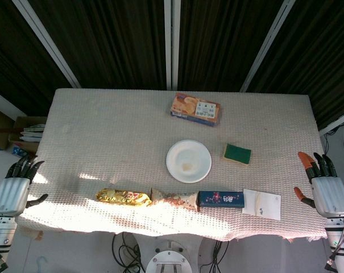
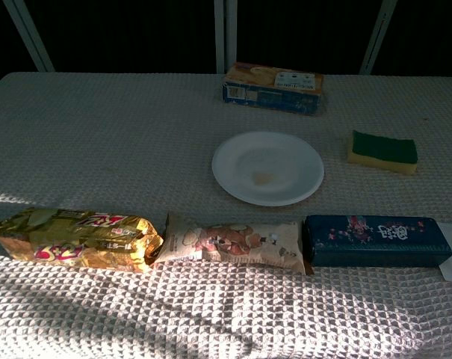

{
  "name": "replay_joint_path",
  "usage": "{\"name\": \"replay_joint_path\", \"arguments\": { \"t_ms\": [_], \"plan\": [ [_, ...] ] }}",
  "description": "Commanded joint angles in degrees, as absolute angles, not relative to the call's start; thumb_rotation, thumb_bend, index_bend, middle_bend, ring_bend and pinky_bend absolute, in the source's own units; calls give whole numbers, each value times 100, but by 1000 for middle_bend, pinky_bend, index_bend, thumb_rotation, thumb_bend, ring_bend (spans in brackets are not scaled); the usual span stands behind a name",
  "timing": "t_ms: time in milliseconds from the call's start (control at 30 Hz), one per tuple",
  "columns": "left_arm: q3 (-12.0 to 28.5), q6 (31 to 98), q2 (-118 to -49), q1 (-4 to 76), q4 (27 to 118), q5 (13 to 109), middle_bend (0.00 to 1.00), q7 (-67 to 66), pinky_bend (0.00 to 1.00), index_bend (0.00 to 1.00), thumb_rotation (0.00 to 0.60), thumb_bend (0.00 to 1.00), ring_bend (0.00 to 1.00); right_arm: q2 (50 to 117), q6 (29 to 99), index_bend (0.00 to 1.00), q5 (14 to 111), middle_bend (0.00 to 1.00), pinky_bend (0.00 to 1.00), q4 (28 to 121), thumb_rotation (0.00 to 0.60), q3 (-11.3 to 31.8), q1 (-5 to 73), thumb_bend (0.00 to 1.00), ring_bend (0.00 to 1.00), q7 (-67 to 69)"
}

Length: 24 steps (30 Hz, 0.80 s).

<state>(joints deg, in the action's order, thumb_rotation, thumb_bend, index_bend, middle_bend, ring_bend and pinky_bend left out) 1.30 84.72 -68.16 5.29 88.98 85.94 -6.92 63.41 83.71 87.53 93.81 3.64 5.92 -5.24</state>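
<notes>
A: Head view — the left hand (image 1: pixel 12 190) and right hand (image 1: pixel 325 185) hang off the table's ends, fingers apart, holding nothing. The gold snack bag (image 1: pixel 123 197) lies nearest the left hand, inward along the front edge; a flat, square approach would likely suit it.

B: Chest view — no hands; the bag's crinkled end touches the beige packet (image 2: pixel 229 243), beside the blue box (image 2: pixel 371 241).
</notes>
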Motion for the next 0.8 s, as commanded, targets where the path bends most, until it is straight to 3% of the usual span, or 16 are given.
{"name": "replay_joint_path", "arguments": {
  "t_ms": [33, 200, 500, 800],
  "plan": [
    [134, 8579, -6864, 503, 8887, 8648, 95, -747, 147, 166, 600, 29, 45, 6379, 8264, 25, 8721, 133, 68, 9378, 600, 362, 654, 145, 0, -551],
    [77, 8596, -6795, 484, 9000, 8733, 95, -810, 146, 166, 600, 29, 45, 6407, 8119, 27, 8631, 159, 84, 9406, 600, 394, 737, 145, 1, -583],
    [52, 8559, -6732, 473, 9123, 8729, 95, -830, 147, 166, 600, 29, 45, 6335, 7000, 31, 7959, 163, 122, 9878, 600, 669, 1400, 145, 7, -1019],
    [75, 8518, -6757, 486, 9092, 8692, 95, -807, 147, 166, 600, 29, 45, 7038, 5824, 39, 6910, 157, 123, 9434, 600, 1035, 2325, 145, 7, -1520]
  ]
}}
